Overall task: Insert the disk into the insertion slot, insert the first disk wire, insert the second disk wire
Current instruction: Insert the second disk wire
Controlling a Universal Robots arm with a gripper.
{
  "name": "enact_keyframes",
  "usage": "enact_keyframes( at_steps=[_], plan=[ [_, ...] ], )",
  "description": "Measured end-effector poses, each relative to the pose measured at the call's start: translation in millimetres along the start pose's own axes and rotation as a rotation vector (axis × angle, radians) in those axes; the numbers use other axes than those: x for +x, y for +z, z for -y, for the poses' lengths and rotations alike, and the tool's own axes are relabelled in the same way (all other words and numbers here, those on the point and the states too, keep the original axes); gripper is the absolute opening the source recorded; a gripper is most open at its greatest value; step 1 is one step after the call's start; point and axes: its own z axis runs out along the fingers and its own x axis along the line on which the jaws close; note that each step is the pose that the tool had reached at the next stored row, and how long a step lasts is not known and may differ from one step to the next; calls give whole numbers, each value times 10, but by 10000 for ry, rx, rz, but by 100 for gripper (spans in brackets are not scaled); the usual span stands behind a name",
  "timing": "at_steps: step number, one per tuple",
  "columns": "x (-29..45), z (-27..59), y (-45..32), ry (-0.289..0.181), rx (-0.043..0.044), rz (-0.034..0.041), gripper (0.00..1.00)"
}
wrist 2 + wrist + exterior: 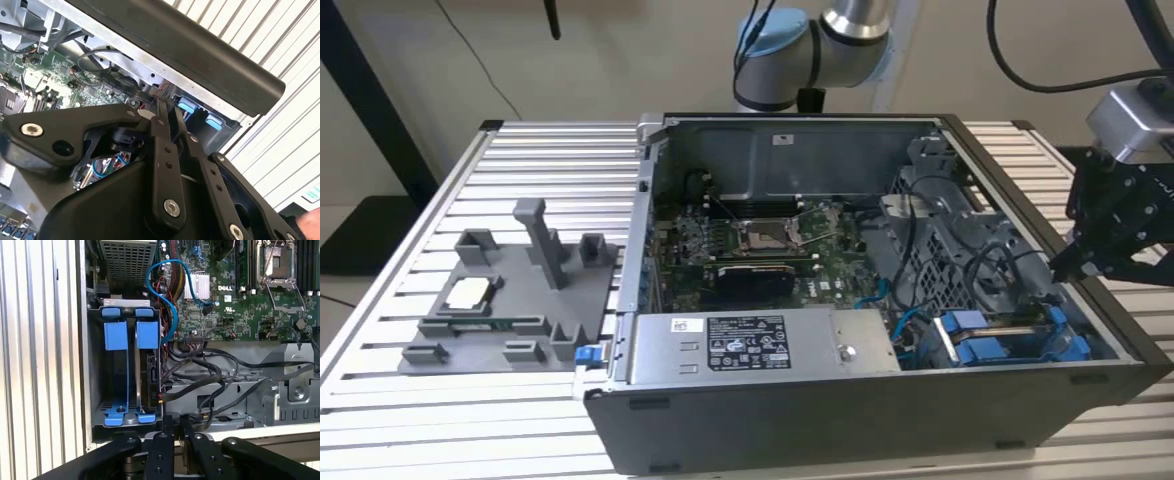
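Note:
The disk [151, 374] stands in the drive cage [89, 390] at one corner of the open computer case, in a slot beside a second blue carrier [116, 335]. Its blue tab [147, 334] and rear connector show. In the exterior view the two blue carriers [998, 345] sit at the case's near right corner. A blue wire [168, 292] loops from the motherboard toward the cage, and black wires [200, 372] lie beside it. My gripper [175, 421] [170, 107] [1067, 270] hovers over the case's right wall, nearly shut, with nothing seen between the fingers.
The open case [854, 440] lies on a slatted metal table [454, 420]. Inside are the motherboard [761, 240] and a boxed power supply [747, 345]. A grey fixture [507, 300] with small parts stands at the exterior view's left.

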Motion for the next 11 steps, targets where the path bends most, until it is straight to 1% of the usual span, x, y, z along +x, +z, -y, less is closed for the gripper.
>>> enact_keyframes(
  at_steps=[1, 7, 9, 11],
  plan=[
    [0, 0, 0, 0, 0, 1, 16],
    [0, -3, -2, -2, 0, 4, 16],
    [-5, -20, -34, -1, -1, 4, 16],
    [-12, -54, -81, 0, -1, 3, 16]
  ],
)
